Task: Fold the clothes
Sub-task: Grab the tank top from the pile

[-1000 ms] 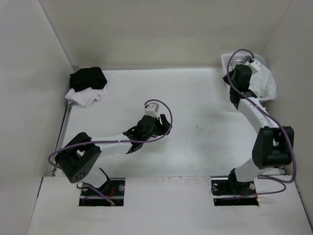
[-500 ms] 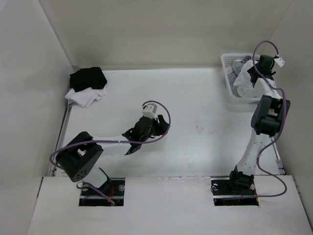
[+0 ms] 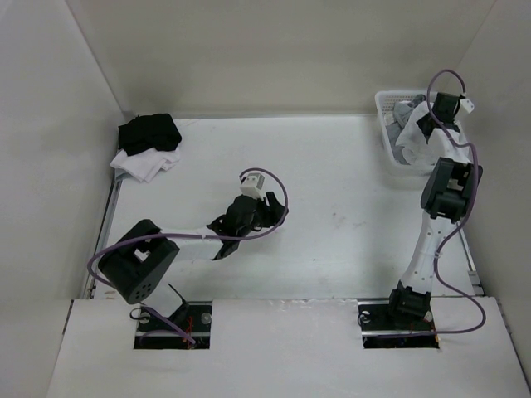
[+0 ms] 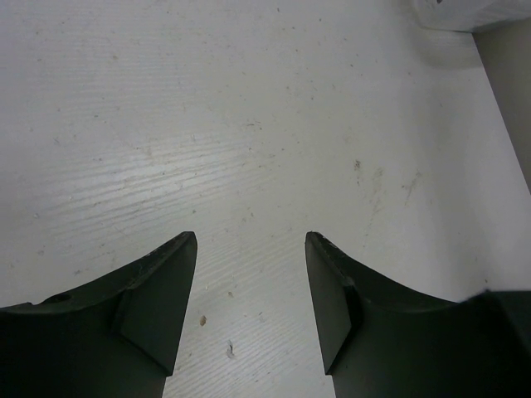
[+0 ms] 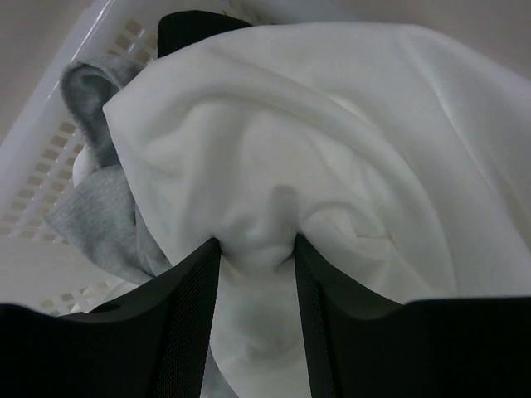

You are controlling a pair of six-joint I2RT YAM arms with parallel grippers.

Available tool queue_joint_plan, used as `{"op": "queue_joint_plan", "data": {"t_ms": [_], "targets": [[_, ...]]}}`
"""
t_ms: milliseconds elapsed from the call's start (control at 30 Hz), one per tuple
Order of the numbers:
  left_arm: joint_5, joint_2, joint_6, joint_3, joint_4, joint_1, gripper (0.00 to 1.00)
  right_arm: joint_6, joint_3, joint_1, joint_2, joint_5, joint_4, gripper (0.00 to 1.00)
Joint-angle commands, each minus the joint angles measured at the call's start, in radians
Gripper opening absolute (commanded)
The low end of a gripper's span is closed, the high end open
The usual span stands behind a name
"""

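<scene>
At the far left of the table (image 3: 332, 249), near the back corner, a pile (image 3: 146, 149) of folded garments is seen, black on top of white. Toward the middle, the left gripper (image 4: 249, 238) is held low over bare tabletop; its jaws are spread apart and nothing is held between them. The scuffed white surface, a corner of the basket and the wall are seen past its fingers (image 4: 162, 286).

At the far right back corner a white slotted basket (image 3: 384, 106) is placed, and the right arm is stretched out over it. The white garment (image 5: 332, 149) is heaped in this basket, filling most of the right wrist view. A bunched fold of it is between the fingers of the right gripper (image 5: 255, 246), which are closing but not yet clamped on the fabric. A grey garment (image 5: 91, 207) is tucked beside and partly under the white one, against the basket's left wall. A dark edge is seen just behind the top of the white garment; what it is cannot be told.
</scene>
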Motion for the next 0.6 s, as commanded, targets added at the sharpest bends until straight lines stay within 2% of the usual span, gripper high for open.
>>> {"op": "queue_joint_plan", "data": {"t_ms": [0,33,67,100,267,567], "targets": [[0.026,0.005,-0.015,-0.008,0.079,0.011,0.53,0.022,0.063,-0.007,0.032,-0.012,-0.011,0.28],[0.027,0.008,-0.016,-0.008,0.079,0.013,0.53,0.025,0.060,-0.007,0.032,-0.012,-0.006,0.23],[0.029,0.013,-0.018,-0.006,0.080,0.013,0.53,0.028,0.042,-0.007,0.018,-0.015,0.012,0.11],[0.030,0.016,-0.019,-0.005,0.082,0.014,0.53,0.036,0.008,-0.004,-0.010,-0.012,0.038,0.06],[0.050,0.031,-0.033,0.005,0.083,0.014,0.53,0.065,-0.285,0.001,-0.272,-0.017,0.273,0.09],[0.076,0.014,-0.048,0.005,0.091,0.007,0.53,0.056,-0.622,0.082,-0.711,-0.017,0.403,0.05]]}}
